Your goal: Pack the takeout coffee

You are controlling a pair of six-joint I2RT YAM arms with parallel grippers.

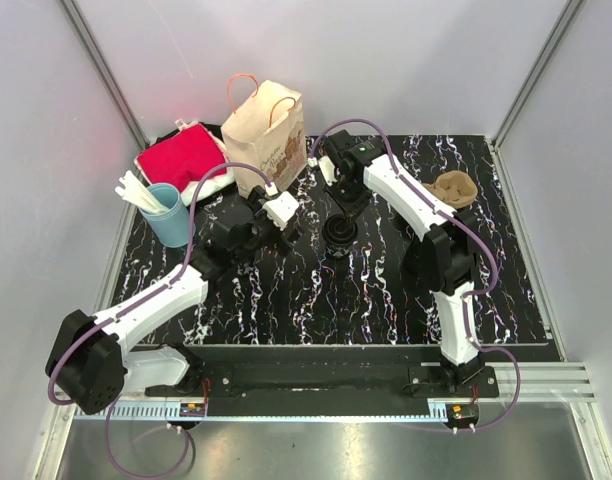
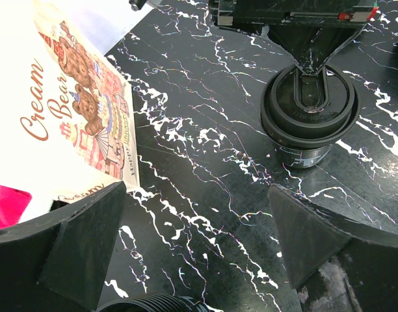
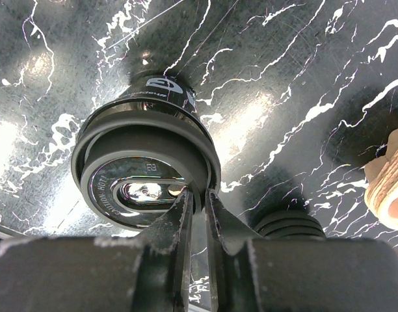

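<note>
Top external check: finds the coffee cup (image 1: 338, 233) upright mid-table, just right of the paper bag (image 1: 269, 135) and not yet inside it. Right wrist: shows the right gripper (image 3: 198, 195) pinched almost together on the rim of the cup's lid. Left wrist: shows the left gripper (image 2: 196, 221) spread wide, holding nothing, near the bag's foot. Judged barely begun: no grasp made yet, with lifting, carrying left and lowering into the bag all left to do.

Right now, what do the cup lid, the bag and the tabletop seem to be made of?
Cup lid: black plastic, glossy; moulded lettering, sharp reflections.
Bag: tan paper, matte; folded creases, printed bears.
Tabletop: black marble-look, glossy with white veins; real stone or printed laminate, I cannot tell.
</note>
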